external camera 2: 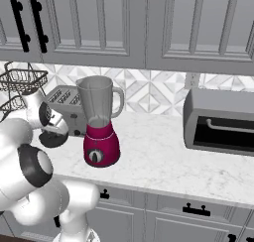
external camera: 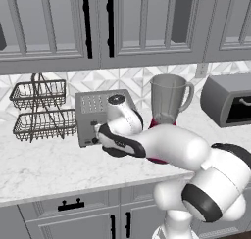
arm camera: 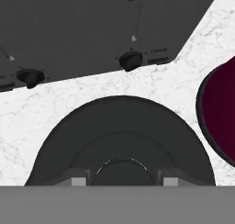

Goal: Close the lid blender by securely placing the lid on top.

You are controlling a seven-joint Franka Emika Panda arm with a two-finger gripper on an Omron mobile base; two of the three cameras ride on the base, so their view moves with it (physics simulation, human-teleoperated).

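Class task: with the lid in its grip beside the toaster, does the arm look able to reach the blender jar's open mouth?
Probably yes. The gripper is shut on the lid; the blender stands close by, nothing above its mouth but cupboards.

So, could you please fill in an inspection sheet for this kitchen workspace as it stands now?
Surface: white marble counter.
Job's things: blender, magenta base, clear jar open at the top; black lid beside the base, in front of the toaster.
Clutter: wire basket rack at the left; grey toaster oven at the right.
Grippers: gripper shut on the lid's knob, low by the counter.
Cables: nothing seen.
Surroundings: grey cabinets above, tiled backsplash, drawers below.
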